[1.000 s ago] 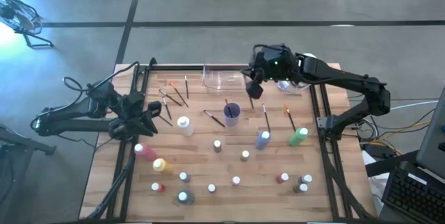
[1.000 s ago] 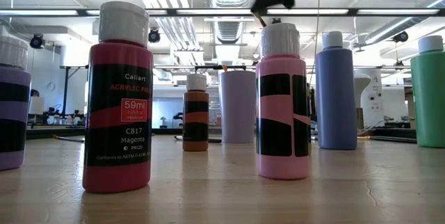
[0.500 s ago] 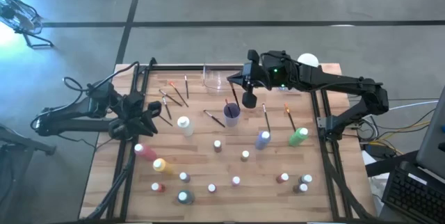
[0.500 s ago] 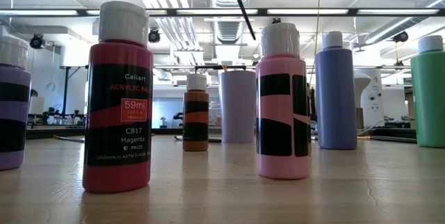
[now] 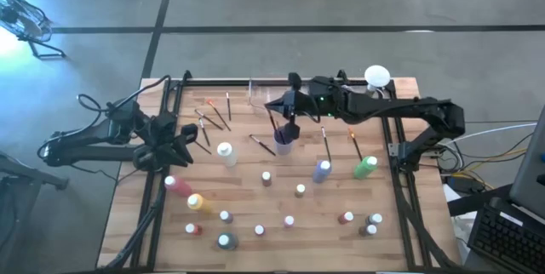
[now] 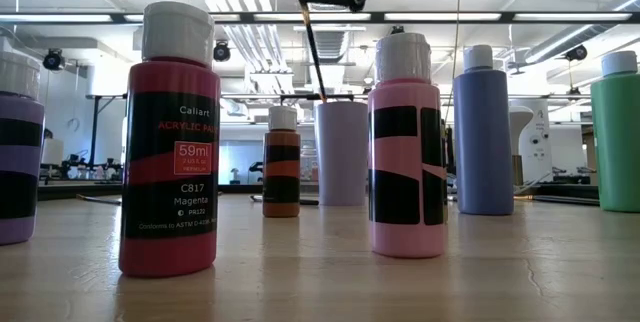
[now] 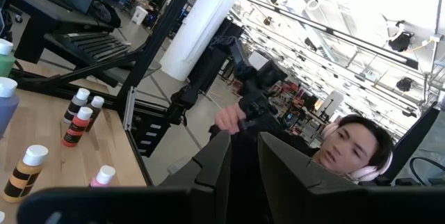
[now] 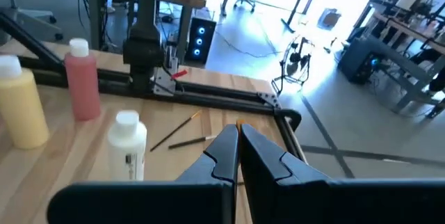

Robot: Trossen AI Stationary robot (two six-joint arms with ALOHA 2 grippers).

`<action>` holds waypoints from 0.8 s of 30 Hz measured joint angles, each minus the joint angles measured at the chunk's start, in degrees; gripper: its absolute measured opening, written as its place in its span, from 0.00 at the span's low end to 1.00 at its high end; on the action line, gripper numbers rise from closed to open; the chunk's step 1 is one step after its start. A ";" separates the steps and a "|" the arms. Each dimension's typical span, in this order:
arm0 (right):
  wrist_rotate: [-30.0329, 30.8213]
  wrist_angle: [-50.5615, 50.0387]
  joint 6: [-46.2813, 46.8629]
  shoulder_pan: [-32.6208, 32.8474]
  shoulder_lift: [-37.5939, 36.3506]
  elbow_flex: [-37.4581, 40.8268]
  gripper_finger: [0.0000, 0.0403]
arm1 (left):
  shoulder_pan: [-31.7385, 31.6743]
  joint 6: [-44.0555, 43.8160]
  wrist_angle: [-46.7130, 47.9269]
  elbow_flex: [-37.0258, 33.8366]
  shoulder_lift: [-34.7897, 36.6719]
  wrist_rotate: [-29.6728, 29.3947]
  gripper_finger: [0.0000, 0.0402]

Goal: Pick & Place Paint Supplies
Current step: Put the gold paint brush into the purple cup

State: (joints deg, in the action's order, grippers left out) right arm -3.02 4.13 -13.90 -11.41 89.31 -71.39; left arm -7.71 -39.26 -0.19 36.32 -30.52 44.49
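A: While the right gripper (image 5: 289, 125) pinches a paintbrush (image 5: 274, 121) over the purple cup (image 5: 283, 139) mid-table, what matters?

B: Level view: the paintbrush (image 6: 313, 54) slants, tip at the cup's (image 6: 343, 152) rim. Lower it straight before letting go.

A: The left gripper (image 5: 183, 140)?

B: Waiting at the left edge, nearly pressed together, empty.

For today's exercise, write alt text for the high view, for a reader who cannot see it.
Over a wooden table, the right gripper holds a paintbrush above a purple cup. Paint bottles and loose brushes are scattered around; the left gripper waits at the left edge.
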 joint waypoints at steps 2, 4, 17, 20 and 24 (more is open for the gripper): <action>0.14 2.10 -0.09 -0.03 -1.12 2.96 0.02 | -0.02 -0.01 0.00 -0.02 0.00 0.02 0.20; 1.15 5.45 -0.69 -0.01 -2.49 6.18 0.02 | -0.02 -0.01 0.00 -0.02 0.02 0.02 0.20; 2.05 29.36 -1.33 -0.10 -9.14 26.57 0.02 | -0.01 0.00 -0.02 0.00 0.01 0.00 0.20; 2.05 29.95 -1.28 -0.10 -8.51 27.55 0.02 | 0.00 0.02 -0.01 0.00 0.02 0.01 0.20; 2.08 31.20 -1.09 -0.10 -7.48 28.38 0.02 | -0.01 0.01 0.00 0.00 0.01 0.00 0.20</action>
State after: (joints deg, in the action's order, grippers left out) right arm -0.95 35.33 -14.98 -11.51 81.83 -43.01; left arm -7.72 -39.26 -0.19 36.31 -30.52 44.49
